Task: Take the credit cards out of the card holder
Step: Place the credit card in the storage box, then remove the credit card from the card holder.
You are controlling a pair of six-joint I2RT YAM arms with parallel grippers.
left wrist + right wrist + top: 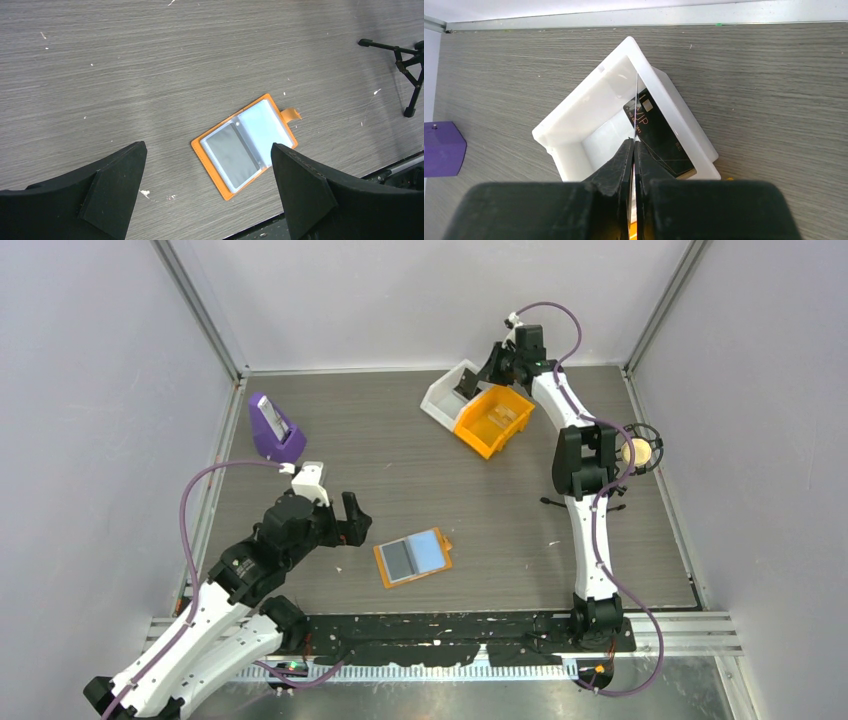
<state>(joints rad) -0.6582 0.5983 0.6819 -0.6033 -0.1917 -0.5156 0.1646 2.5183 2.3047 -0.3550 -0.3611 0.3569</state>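
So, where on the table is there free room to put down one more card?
Widest bare patch: mid-table, between the purple stand, the orange bin and the card holder. Another: between the holder and the right arm. Crowded: the far side, where white bin, orange bin and right hand, shut on a card, meet.

Left fingers (115, 190) spread wide; right fingers (619, 170) pressed together.
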